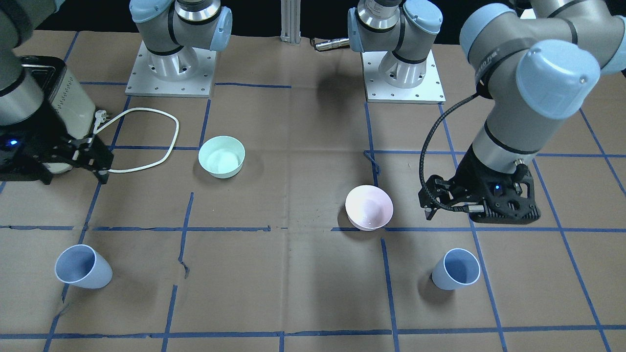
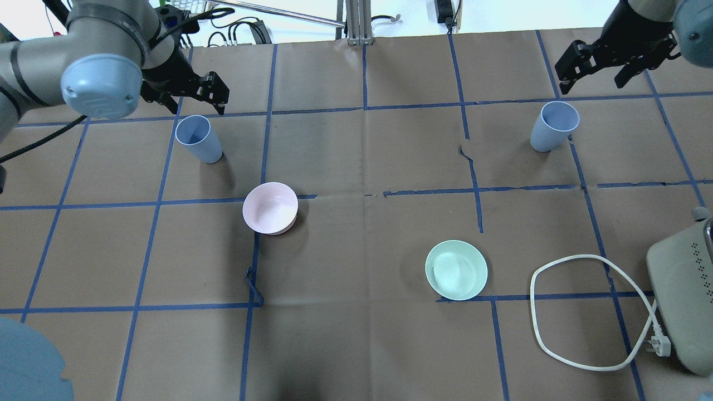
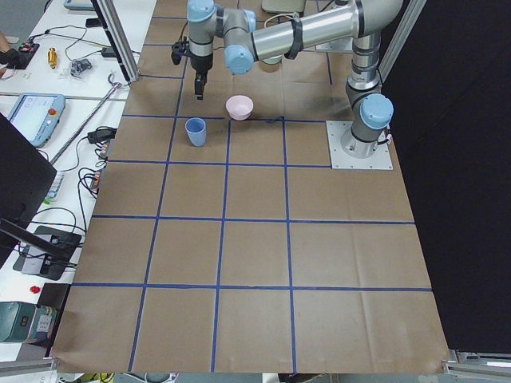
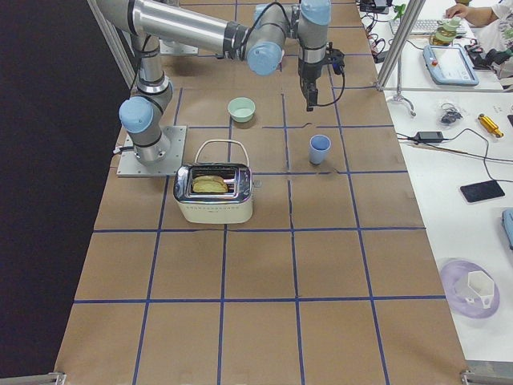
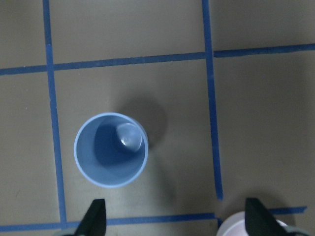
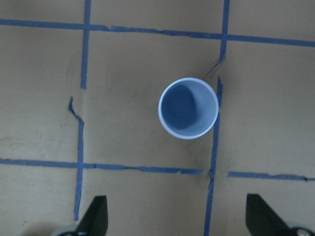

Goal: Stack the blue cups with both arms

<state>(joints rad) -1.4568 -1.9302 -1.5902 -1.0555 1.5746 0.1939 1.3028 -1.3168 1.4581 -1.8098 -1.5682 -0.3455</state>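
Overhead exterior: approach stage; left fingers [image 2: 218,94] and right fingers [image 2: 565,64], spread apart, empty, hang near left blue cup [image 2: 199,140] and right blue cup [image 2: 551,129]; next, likely, descent astride one wall

We look straight down into a blue cup [image 6: 188,108], upright on the brown paper [image 6: 128,73], its right rim over a vertical blue tape line [image 6: 214,147]; the right gripper [image 6: 178,219] shows two black fingertips [image 6: 96,216] at the bottom corners, spread wide, well apart from the cup.
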